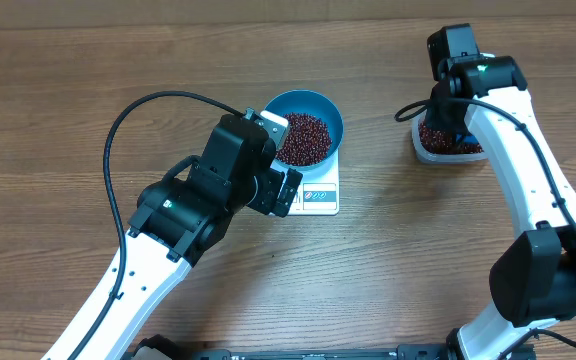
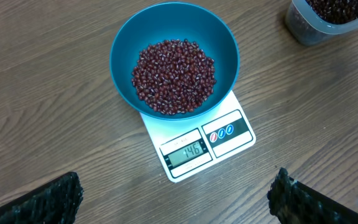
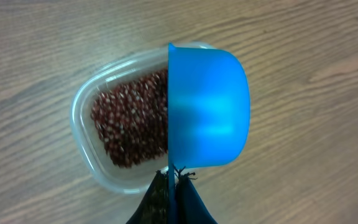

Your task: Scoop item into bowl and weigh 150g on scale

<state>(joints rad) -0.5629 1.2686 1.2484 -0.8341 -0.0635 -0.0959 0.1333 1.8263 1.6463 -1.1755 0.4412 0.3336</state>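
My left gripper (image 2: 176, 198) is wide open & holds nothing. Only its 2 black tips show, cut off at the bottom edge. It hangs near the scale (image 2: 232, 134). The blue bowl (image 2: 222, 50) sits on that w/ beans (image 2: 174, 76) inside. My right gripper (image 3: 173, 186) is shut tight on the blue scoop (image 3: 207, 109), over the clear tub (image 3: 82, 124). The scoop hides part of the tub & I can't see inside the scoop
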